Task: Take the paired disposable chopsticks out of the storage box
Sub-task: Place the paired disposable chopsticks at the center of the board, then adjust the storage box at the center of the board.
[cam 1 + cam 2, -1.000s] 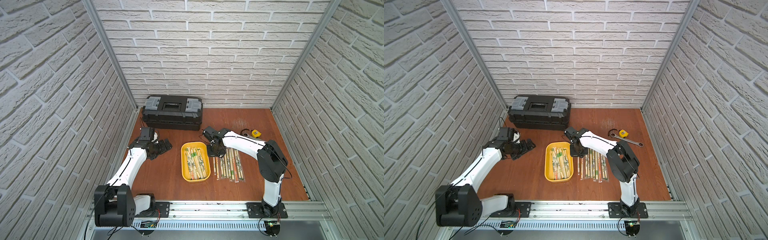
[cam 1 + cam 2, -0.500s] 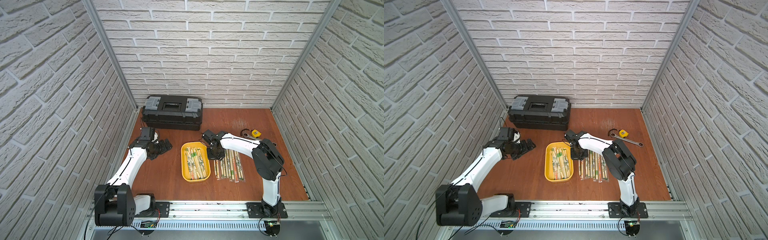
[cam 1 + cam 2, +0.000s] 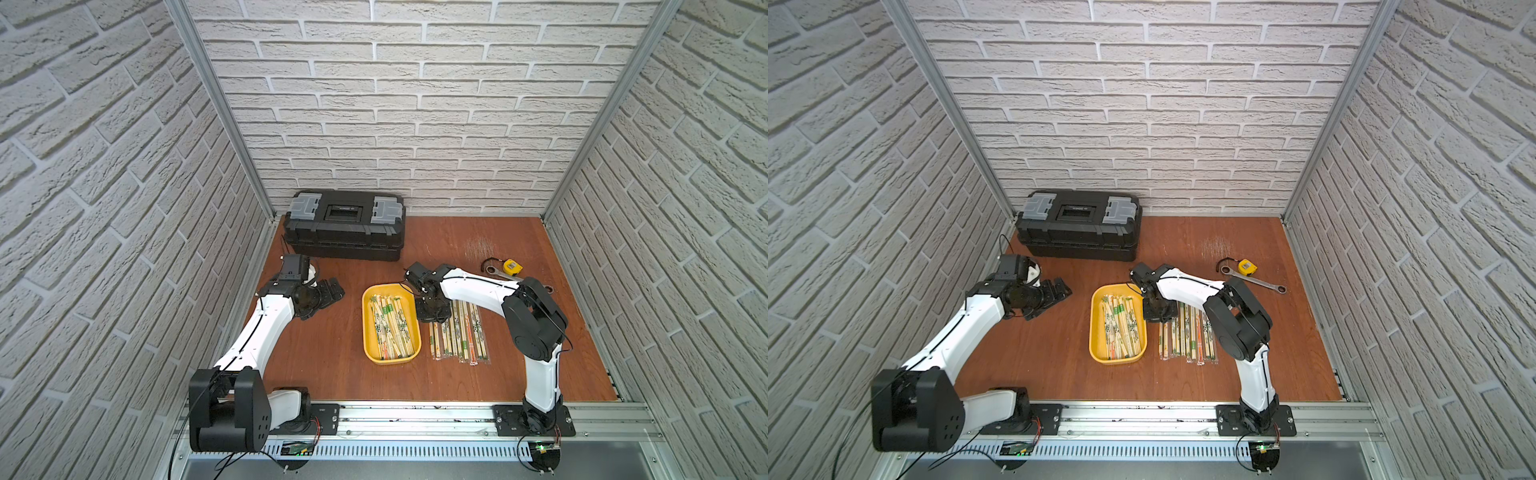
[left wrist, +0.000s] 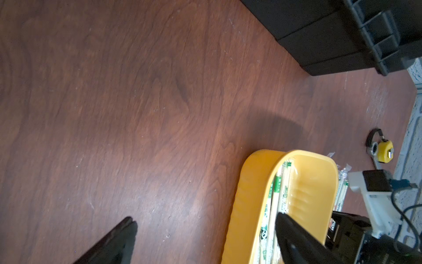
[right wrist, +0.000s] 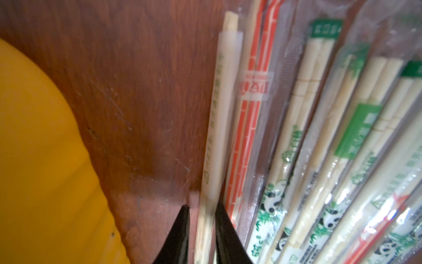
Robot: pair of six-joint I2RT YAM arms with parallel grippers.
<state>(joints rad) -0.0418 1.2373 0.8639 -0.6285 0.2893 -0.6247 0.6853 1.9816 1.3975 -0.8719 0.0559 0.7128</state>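
right gripper fingers a little apart, straddling one sleeved pair, slight gap on one side, no firm pinch. pair runs near-far, at the left edge of the chopsticks row on the table, just right of the box. more chopsticks in the box, also near-far. left gripper wide open, empty, left of box.

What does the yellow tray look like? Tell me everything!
The tray is shallow yellow plastic, rectangular with rounded corners and a low rim. It lies flat on the brown table, near the middle. Wrapped chopsticks lie lengthwise inside, some crossing. Another row lies on the table beside it, not touching.
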